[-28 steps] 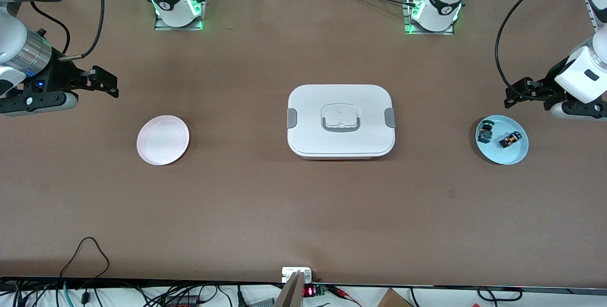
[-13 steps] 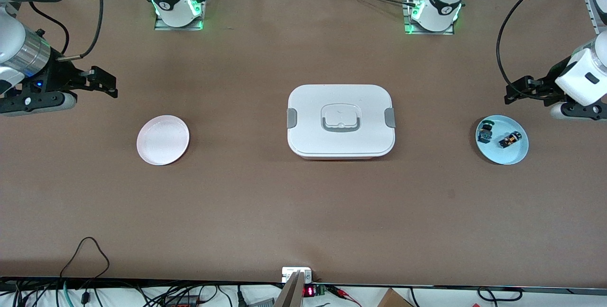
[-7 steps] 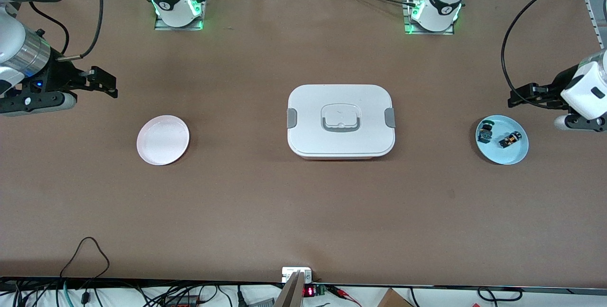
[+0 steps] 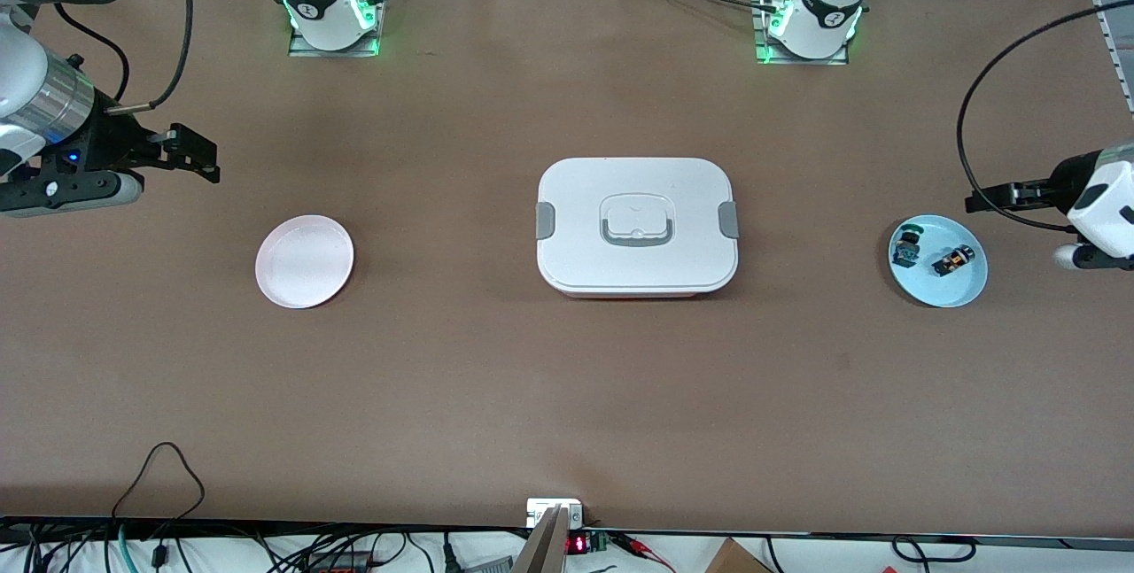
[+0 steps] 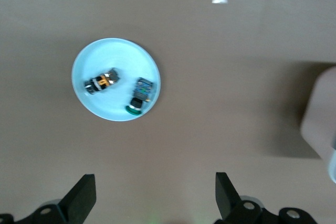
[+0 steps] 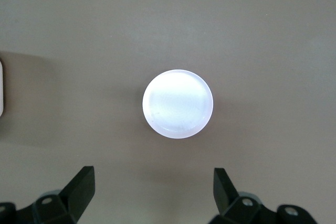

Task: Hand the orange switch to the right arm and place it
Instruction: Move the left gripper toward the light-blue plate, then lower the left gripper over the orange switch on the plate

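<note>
Switch: the orange switch (image 4: 953, 260) was found lying in the pale blue plate (image 4: 939, 291), toward the left arm's end of the table; not yet picked up.
Neighbour: a second small black part with a green and blue top (image 4: 905, 246) was noted in the same plate, just beside the switch but apart from it.
Left gripper: the left gripper (image 5: 155, 198) was seen up in the air beside the blue plate, fingers spread wide, nothing held.
Right gripper: the right gripper (image 6: 152, 192) was seen near the white plate (image 4: 304, 260) at the right arm's end, fingers spread wide, nothing held; this arm was judged to be waiting.
Between: a closed white lidded box (image 4: 636, 225) was recorded at the table's middle, well apart from both plates.
Done: nothing of the task was judged complete.
Left: the grasp, the handover between arms, and the placing, presumably on the white plate, were all judged outstanding.
</note>
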Tool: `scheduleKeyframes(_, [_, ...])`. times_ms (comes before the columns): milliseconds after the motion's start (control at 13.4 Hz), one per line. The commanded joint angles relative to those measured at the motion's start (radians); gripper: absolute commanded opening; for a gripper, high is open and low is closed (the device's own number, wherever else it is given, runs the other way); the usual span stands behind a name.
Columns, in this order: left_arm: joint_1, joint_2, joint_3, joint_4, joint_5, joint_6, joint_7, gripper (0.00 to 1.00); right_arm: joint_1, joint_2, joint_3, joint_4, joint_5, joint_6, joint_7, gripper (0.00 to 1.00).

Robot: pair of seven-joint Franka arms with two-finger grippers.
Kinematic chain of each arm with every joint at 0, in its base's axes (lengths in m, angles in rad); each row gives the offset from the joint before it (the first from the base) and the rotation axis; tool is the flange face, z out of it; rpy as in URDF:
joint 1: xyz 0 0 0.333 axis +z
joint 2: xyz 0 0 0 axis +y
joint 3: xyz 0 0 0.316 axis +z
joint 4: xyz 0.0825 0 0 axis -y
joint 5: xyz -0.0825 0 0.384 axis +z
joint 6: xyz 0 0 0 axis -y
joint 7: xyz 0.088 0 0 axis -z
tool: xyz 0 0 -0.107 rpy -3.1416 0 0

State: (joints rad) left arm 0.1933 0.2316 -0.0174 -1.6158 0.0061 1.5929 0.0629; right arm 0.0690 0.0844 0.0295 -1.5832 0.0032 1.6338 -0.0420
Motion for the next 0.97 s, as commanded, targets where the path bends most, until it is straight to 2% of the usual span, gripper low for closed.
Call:
scheduleKeyframes(0, [0.038, -0.025, -0.006, -0.159, 0.072, 0.183, 0.046, 1.00, -0.006, -0.002, 0.004, 0.008, 0.012, -0.003, -0.002, 1.00])
scheduleKeyframes(297, [0.107, -0.023, -0.007, -0.340, 0.075, 0.499, 0.051, 1.00, -0.006, -0.002, 0.004, 0.008, 0.011, -0.002, -0.002, 1.00])
scheduleKeyframes(446, [0.124, -0.020, -0.007, -0.493, 0.074, 0.794, 0.095, 1.00, -0.006, -0.002, 0.004, 0.008, 0.009, -0.002, -0.002, 1.00])
scheduleKeyframes(595, [0.193, 0.014, -0.013, -0.594, 0.074, 1.025, 0.138, 1.00, -0.006, -0.002, 0.004, 0.008, 0.011, -0.002, -0.002, 1.00])
scheduleKeyframes(892, [0.232, 0.126, -0.016, -0.589, 0.052, 1.044, 0.080, 1.00, -0.006, -0.002, 0.004, 0.008, 0.011, -0.002, -0.002, 1.00])
